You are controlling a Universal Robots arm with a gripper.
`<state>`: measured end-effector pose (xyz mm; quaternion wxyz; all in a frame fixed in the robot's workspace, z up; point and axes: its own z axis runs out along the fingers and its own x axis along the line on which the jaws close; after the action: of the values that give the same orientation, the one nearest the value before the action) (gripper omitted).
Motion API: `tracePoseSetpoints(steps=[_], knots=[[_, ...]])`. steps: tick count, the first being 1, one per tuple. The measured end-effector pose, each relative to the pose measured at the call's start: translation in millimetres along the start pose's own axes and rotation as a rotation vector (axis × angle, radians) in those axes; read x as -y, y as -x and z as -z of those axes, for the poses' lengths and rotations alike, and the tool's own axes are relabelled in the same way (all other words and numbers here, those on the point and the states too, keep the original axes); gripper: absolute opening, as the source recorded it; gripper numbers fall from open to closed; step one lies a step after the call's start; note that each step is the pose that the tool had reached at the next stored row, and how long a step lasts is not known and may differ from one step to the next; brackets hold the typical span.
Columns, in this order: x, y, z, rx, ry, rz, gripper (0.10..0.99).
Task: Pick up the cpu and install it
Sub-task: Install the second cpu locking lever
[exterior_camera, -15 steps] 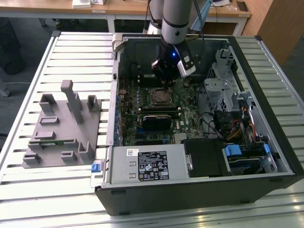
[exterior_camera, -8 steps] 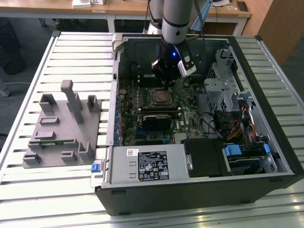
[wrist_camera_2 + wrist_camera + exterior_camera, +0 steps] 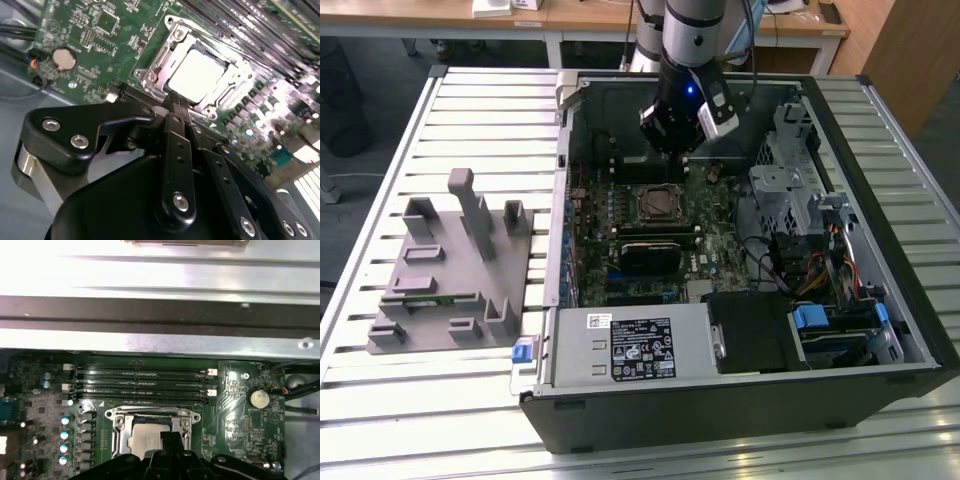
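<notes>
In the exterior view, the arm reaches straight down from above into an open computer case [image 3: 880,330] lying on a slatted metal table [image 3: 380,400]. Its gripper [image 3: 672,146] hangs above the green motherboard [image 3: 595,215], just beyond the processor socket [image 3: 658,203]. A grey fixture block [image 3: 450,270] sits on the table toward the exterior view's left, close beside the case. Whether the jaws are spread or closed cannot be told here.

In the second wrist view, the gripper [image 3: 172,99] has its two black fingers [image 3: 176,145] pressed together with nothing between them. Just past the tips the cpu [image 3: 196,76] lies flat in the socket [image 3: 152,75], its pale metal top showing inside the metal frame. A coin battery [image 3: 64,59] sits on the board nearby.

In the first wrist view, the gripper [image 3: 170,437] partly covers the cpu [image 3: 142,440] seated in the socket [image 3: 120,427]. Beyond it run the black memory slots [image 3: 142,385], and the coin battery [image 3: 259,398] lies to one side.
</notes>
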<state>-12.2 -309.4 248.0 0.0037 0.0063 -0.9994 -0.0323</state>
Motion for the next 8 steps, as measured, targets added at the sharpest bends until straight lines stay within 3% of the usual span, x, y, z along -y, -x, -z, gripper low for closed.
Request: tracePoseSetpoints(steps=[4, 8], knots=[[1.8, 0.0, 2.7, -0.0003, 0.000, 0.000, 0.106], [13.1, -0.2, 3.4, -0.0005, 0.000, 0.000, 0.106]])
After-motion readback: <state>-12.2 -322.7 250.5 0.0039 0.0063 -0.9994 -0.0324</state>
